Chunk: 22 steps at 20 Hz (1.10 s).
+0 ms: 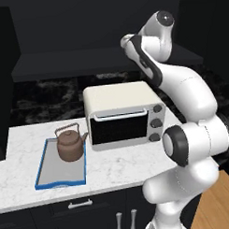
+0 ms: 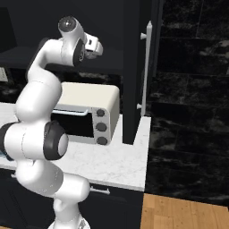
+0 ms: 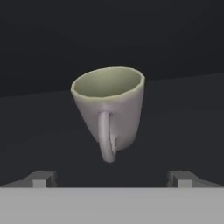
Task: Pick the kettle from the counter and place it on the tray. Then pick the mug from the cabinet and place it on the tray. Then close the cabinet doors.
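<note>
Mug first: the small greyish-beige mug (image 3: 109, 111) with its greenish inside stands on the dark shelf of the nearly black upper cabinet (image 3: 175, 109), straight ahead of my claw (image 3: 112, 178). Its loop handle faces me, and it looks tilted in my hand's view. My two light grey fingertips (image 3: 41, 178) rise at either side below it, spread wide, with nothing between them and no contact with the mug.

From the base, my white arm (image 1: 181, 100) reaches up towards the cabinet above the cream-coloured toaster oven (image 1: 123, 113) with its dark glass door and three knobs. The oven sits on the white marble-patterned counter (image 1: 118, 165).

To the left of the oven, the squat brown kettle (image 1: 70, 143) with the arched hoop handle stands upright on the flat grey tray with the bright blue rim (image 1: 41, 168), towards the tray's far end. The tray lies on the counter just beside the oven.

On the right side, a tall dark cabinet door (image 2: 134, 80) with a long vertical silver bar handle (image 2: 146, 67) stands swung open, edge towards the camera.
</note>
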Available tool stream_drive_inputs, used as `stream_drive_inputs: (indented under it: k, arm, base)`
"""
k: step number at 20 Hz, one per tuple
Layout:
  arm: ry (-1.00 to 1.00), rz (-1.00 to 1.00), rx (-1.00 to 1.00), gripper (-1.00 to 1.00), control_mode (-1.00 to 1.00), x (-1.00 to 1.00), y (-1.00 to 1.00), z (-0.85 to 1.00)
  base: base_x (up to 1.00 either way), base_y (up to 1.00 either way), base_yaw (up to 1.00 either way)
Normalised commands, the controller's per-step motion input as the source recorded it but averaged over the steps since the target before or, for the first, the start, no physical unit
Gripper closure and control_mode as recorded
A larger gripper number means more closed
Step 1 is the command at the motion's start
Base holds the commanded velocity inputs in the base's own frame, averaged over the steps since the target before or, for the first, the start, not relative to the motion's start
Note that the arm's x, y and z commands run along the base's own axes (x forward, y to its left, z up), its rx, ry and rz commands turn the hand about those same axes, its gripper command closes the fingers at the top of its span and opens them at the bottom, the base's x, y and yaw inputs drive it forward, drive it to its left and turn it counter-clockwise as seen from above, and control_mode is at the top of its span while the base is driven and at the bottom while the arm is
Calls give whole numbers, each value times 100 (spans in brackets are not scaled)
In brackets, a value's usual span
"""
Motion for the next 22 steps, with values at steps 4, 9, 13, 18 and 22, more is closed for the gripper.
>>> stream_drive_inputs:
  k: [4,9,13,18,22]
  arm:
    - [0,0,0,-100,-100,32,0,-1]
    - [0,0,0,-100,-100,28,1,-6]
    - [0,0,0,-100,-100,13,2,-6]
    - [0,0,0,-100,-100,1,0,0]
    - [0,0,0,100,-100,0,6,0]
  base:
    - [0,0,0]
    - [0,0,0]
    - [0,0,0]
    - [0,0,0]
    - [0,0,0]
